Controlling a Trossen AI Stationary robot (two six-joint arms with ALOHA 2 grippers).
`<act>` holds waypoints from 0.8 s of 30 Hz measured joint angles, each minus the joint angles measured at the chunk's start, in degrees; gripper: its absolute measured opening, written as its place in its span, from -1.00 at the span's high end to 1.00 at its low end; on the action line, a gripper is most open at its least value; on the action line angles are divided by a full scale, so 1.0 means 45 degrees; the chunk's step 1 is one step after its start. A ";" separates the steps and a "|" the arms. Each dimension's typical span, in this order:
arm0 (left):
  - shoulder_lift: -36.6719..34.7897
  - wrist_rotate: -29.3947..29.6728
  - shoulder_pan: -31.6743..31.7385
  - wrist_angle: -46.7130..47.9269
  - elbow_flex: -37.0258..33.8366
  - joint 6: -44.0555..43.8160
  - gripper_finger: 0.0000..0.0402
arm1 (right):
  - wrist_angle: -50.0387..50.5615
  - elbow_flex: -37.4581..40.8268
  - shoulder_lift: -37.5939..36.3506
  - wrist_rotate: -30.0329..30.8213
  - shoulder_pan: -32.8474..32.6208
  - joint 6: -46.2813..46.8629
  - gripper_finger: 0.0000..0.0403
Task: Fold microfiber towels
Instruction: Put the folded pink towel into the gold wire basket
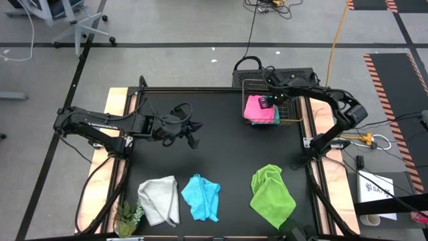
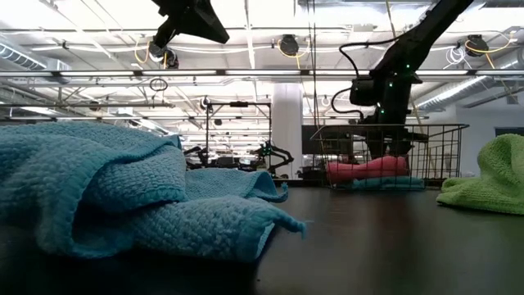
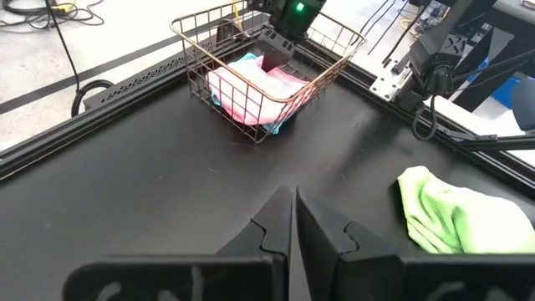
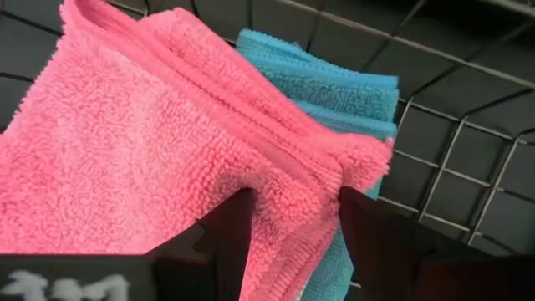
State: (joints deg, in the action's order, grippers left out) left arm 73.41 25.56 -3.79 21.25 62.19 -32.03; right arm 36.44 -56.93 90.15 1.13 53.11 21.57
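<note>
Pink towel (image 1: 254,107) lies folded in a wire basket (image 1: 292,122) at the far right of the black surface (image 1: 221,154), resting on top of a folded light blue towel (image 4: 334,84) whose edge peeks out beneath and beside it. The right gripper (image 4: 292,217) is down inside the basket; its jaws are spread, one on each side of the pink towel's folded edge, with the pile bulging up between them, and whether they press it I cannot tell. A green light glows on that arm's wrist.

Along the near edge of the surface three more towels lie crumpled and unfolded, set apart from one another: a white-grey towel (image 1: 159,198) at the left, a second blue towel (image 1: 200,197) in the middle, and a lime green towel (image 1: 271,194) at the right. A small green plant (image 1: 128,217) stands at the near left corner, just beside the white-grey towel.

The left gripper (image 1: 188,131) hangs above bare surface left of centre, well apart from every towel, its jaws clenched together on nothing.

Beyond the surface are a grey floor with cables and a chair base.
</note>
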 joint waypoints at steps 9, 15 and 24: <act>0.0000 0.0000 0.0000 0.0000 0.0000 0.0062 0.89 | -0.0246 0.0000 0.0000 0.0024 0.0009 -0.0084 0.28; 0.0000 0.0000 0.0003 0.0000 0.0000 0.0053 0.89 | -0.0246 0.0000 0.0000 0.0041 0.0009 -0.0304 0.65; 0.0000 0.0000 0.0002 0.0000 0.0000 0.0019 0.89 | -0.0218 -0.0005 0.0000 0.0068 0.0009 -0.0746 0.97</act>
State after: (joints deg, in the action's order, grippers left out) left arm 73.41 25.56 -3.78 21.26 62.19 -31.94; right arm 35.46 -56.95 90.15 1.43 53.15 18.21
